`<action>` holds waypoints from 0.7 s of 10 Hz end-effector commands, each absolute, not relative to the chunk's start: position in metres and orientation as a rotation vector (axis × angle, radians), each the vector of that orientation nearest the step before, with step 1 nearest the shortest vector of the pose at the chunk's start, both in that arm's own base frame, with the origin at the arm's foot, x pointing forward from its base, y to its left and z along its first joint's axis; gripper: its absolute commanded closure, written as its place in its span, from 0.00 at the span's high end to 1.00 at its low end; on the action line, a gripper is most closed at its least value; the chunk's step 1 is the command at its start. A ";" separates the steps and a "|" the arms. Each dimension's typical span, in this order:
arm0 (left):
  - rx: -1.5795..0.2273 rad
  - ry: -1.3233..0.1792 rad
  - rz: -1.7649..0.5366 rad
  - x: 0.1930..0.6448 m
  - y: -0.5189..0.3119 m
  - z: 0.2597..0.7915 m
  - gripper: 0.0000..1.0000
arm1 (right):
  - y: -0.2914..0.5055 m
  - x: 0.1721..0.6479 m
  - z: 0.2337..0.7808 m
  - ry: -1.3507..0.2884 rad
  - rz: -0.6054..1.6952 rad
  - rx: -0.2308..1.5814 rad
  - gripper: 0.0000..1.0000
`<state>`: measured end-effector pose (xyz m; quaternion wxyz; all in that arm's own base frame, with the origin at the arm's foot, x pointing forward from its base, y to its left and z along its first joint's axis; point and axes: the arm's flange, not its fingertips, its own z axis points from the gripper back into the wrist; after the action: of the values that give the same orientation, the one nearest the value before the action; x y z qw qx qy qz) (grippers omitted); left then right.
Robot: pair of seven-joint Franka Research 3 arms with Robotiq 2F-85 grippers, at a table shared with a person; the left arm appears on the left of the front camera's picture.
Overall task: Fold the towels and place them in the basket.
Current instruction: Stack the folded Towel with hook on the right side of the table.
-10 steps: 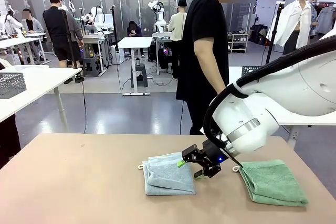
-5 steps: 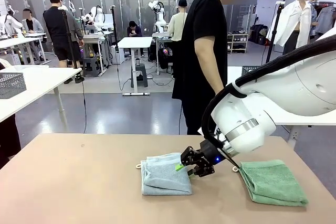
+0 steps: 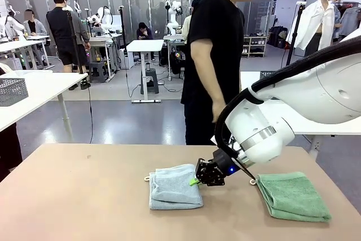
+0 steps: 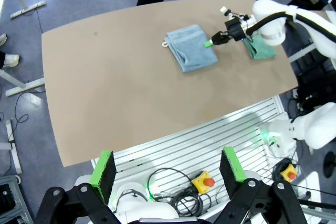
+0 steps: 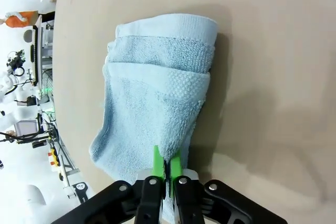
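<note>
A folded pale blue-grey towel [image 3: 172, 187] lies mid-table, its white loop at the left corner. My right gripper [image 3: 196, 182] is shut on this towel's right edge; in the right wrist view the green pads [image 5: 157, 160] pinch the cloth [image 5: 157, 93]. A folded mint green towel [image 3: 293, 196] rests at the right, apart from the gripper. A dark mesh basket [image 3: 269, 75] peeks out on the white table behind my right arm. My left gripper [image 4: 168, 169] hangs open high above the table, far from the blue towel [image 4: 191, 53] and the green one [image 4: 261, 51].
A person in black [image 3: 211, 55] stands at the table's far edge, one hand [image 3: 219, 111] hanging just beyond my right arm. A grey mesh basket [image 3: 11, 90] sits on a neighbouring white table at left. The tan table [image 3: 73, 196] is bare on its left half.
My right gripper went from open to shut on the blue towel's right edge and nudged the towel slightly left. The person stepped left.
</note>
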<state>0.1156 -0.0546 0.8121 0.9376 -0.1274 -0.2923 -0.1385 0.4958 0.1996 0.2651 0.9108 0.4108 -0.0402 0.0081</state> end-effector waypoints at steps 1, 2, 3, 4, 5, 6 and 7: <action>-0.261 -0.611 -0.283 0.107 -0.055 0.815 1.00 | 0.206 0.498 0.268 -0.079 -0.008 0.848 0.00; -0.261 -0.611 -0.283 0.107 -0.055 0.815 1.00 | 0.207 0.498 0.269 -0.076 -0.007 0.846 0.00; -0.261 -0.611 -0.283 0.107 -0.055 0.815 1.00 | 0.210 0.497 0.269 -0.056 0.000 0.856 0.00; -0.261 -0.611 -0.283 0.107 -0.055 0.815 1.00 | 0.201 0.495 0.265 -0.081 0.017 0.848 0.00; -0.261 -0.611 -0.283 0.107 -0.055 0.815 1.00 | 0.201 0.495 0.265 -0.081 0.017 0.848 0.00; -0.261 -0.611 -0.283 0.107 -0.055 0.815 1.00 | 0.201 0.495 0.265 -0.081 0.017 0.848 0.00; -0.261 -0.611 -0.283 0.107 -0.055 0.815 1.00 | 0.201 0.495 0.265 -0.081 0.017 0.848 0.00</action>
<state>0.1156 -0.0546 0.8121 0.9376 -0.1274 -0.2923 -0.1385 0.4949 0.2019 0.2653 0.9106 0.4114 -0.0382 0.0083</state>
